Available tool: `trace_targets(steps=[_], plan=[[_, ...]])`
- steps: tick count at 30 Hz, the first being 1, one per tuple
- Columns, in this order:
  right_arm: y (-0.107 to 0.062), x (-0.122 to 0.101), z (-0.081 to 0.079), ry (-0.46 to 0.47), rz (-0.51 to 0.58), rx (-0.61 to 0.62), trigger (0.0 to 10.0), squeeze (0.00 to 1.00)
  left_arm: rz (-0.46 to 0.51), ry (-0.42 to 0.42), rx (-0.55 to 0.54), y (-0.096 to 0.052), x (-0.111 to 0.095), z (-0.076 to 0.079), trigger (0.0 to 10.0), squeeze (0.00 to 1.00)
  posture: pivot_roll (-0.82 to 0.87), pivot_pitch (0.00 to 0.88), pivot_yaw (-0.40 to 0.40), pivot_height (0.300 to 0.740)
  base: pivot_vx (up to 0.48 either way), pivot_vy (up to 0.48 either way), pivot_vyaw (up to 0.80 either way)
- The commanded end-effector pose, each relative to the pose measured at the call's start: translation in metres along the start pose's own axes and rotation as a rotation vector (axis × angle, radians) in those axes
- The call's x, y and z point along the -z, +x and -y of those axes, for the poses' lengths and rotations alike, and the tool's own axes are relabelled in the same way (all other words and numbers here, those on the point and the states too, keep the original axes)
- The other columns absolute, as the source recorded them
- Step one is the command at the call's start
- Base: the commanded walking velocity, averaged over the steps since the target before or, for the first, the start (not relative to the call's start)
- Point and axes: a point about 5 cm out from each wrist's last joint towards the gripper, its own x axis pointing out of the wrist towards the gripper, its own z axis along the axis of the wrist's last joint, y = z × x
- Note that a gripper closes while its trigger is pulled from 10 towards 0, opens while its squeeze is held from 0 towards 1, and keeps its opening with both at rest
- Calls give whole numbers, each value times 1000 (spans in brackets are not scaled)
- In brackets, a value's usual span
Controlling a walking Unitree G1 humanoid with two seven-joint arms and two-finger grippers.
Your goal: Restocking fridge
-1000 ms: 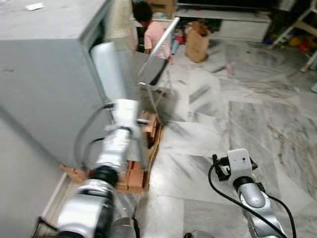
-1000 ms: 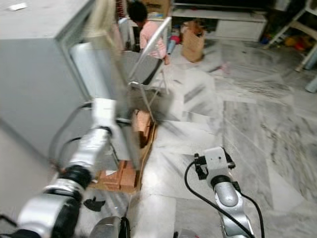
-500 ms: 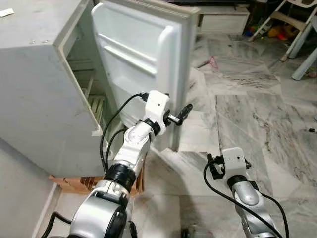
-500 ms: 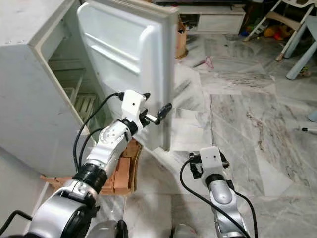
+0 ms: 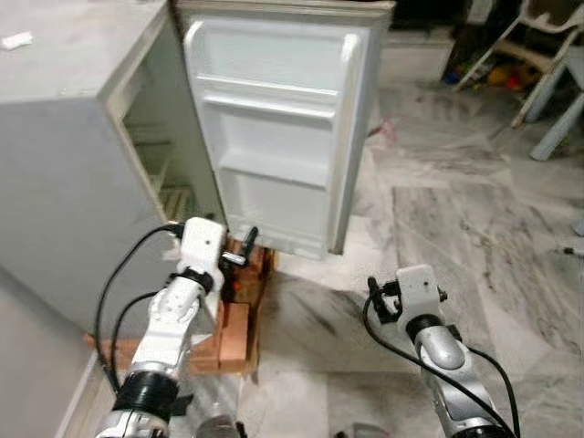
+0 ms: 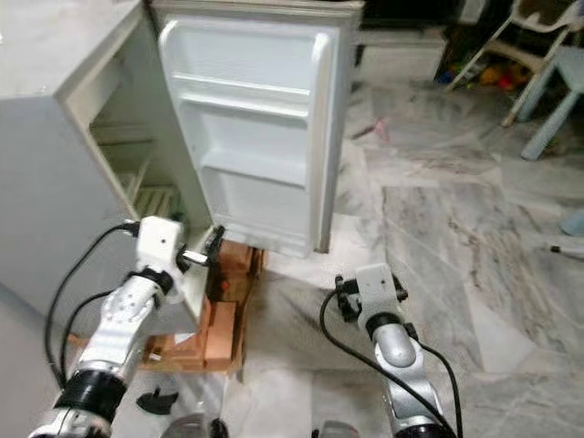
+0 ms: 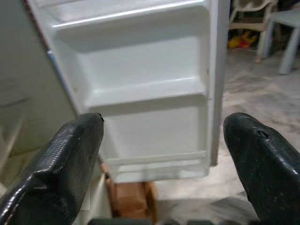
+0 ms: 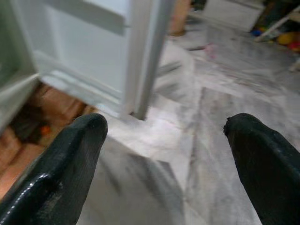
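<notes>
Ahead of the robot and slightly to its left stands the fridge (image 5: 82, 155), raised on wooden blocks (image 5: 239, 319), with its door (image 5: 278, 137) swung wide so that the bare inner shelves of the door face the camera. The door's long axis is upright, and its lower edge lies just beyond and above the left gripper (image 5: 245, 254), which is the nearer of the two. The left arm is bent low, its wrist pointing forward toward the bottom of the door; in the left wrist view its black fingers (image 7: 61, 164) stand spread well apart with nothing between them. The right gripper (image 8: 164, 164) hangs lower over the marble floor (image 5: 474, 219), aimed at the door's outer edge, fingers likewise wide apart and empty. No item to stock can be made out yet.
</notes>
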Motion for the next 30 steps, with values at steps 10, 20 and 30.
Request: trace_targets(steps=[10,20,30], plan=[[14,-33,-12,-81,138,17,10000,0,-47,39,-16,-13,3,9,10000,0,-19,0,49,740,423,-150,0],[3,-36,-29,68,203,-90,10000,0,-86,58,-49,0,7,5,10000,0,-41,0,37,740,475,0,43],[9,-46,-23,70,241,-88,10000,0,-77,67,-7,12,4,16,10000,0,-54,0,42,740,480,0,798]])
